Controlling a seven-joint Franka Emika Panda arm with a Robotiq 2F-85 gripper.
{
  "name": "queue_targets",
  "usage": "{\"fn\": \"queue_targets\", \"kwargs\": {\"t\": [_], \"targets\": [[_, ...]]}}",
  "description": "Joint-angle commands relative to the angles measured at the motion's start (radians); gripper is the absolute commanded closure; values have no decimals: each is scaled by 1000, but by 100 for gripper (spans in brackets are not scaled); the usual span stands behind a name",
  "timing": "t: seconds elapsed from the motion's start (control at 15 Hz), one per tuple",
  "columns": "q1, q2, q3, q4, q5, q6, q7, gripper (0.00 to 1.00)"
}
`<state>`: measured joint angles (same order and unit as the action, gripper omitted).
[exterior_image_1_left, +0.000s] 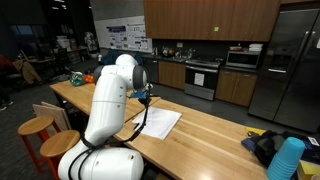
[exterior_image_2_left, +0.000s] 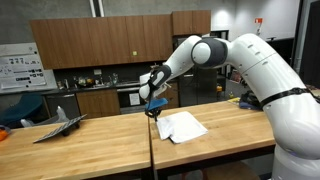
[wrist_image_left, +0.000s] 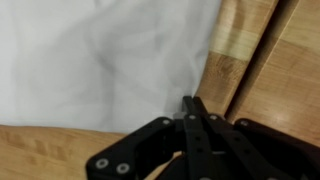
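Gripper (wrist_image_left: 193, 102) pinched together at edge of white cloth (wrist_image_left: 100, 60). Creases clearest in wrist view; whole outline in both exterior views.

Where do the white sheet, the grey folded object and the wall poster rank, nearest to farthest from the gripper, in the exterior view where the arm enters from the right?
1. white sheet: on the table, right beside the gripper.
2. grey folded object: on the neighbouring table, toward the picture's left.
3. wall poster: on the back wall, at the picture's far left.
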<state>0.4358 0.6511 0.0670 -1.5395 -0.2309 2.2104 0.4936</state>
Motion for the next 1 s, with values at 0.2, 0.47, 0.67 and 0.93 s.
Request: {"fn": "queue_targets", "kwargs": {"t": [0.2,0.47,0.67,0.93], "targets": [[17,-51,-10,15,-13,-104,-12,100],[23,-146,-27,-53,-55,-156,28,100],[25,-246,-31,-133,-104,-200,86,100],[14,-402,-3,-250,-171,-302,153,100]]}}
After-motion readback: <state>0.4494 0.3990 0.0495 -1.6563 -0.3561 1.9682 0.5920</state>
